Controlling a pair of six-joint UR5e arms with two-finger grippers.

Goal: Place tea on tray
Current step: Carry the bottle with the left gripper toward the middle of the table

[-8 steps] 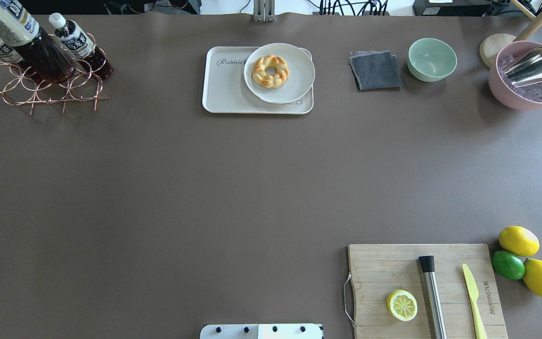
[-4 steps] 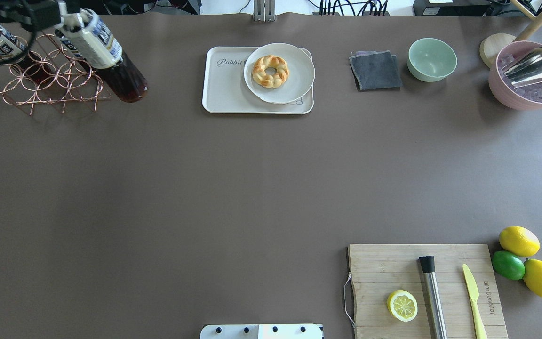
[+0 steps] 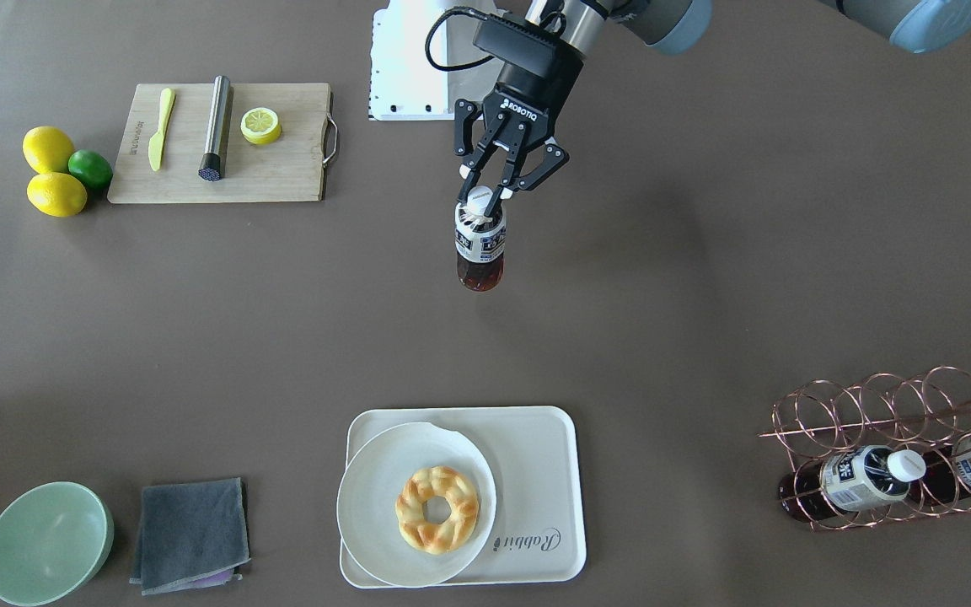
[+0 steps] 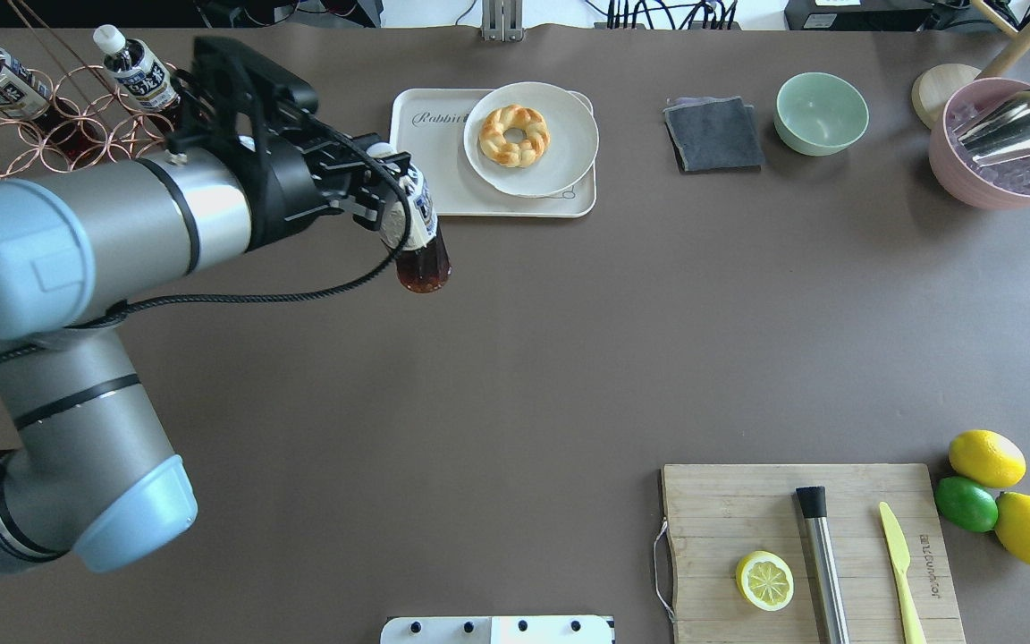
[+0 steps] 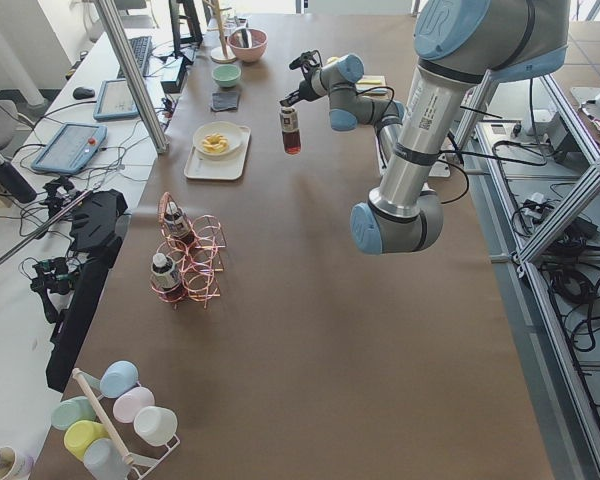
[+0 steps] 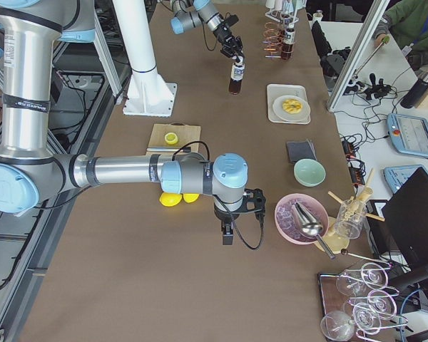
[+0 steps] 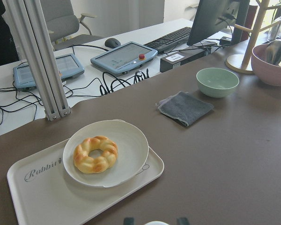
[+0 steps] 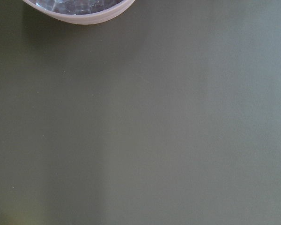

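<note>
My left gripper (image 4: 387,183) is shut on the cap end of a tea bottle (image 4: 418,250) and holds it upright in the air, to the near left of the tray (image 4: 430,183). The gripper (image 3: 484,199) and bottle (image 3: 480,249) also show in the front view. The cream tray (image 3: 540,472) carries a white plate (image 3: 372,506) with a braided doughnut (image 3: 437,508); its "Rabbit" side is bare. Two more tea bottles (image 4: 135,76) lie in a copper wire rack (image 4: 77,134). My right gripper (image 6: 228,231) shows only in the right side view; it is open.
A grey cloth (image 4: 713,134), green bowl (image 4: 821,112) and pink bowl (image 4: 953,170) with ice and a scoop stand to the right of the tray. A cutting board (image 4: 712,501) with lemon half, muddler and knife lies at the near right, beside lemons (image 4: 986,458) and a lime.
My left arm has carried the tea bottle away from the copper rack to the right, close to the tray's near left corner. The right arm shows no movement.
</note>
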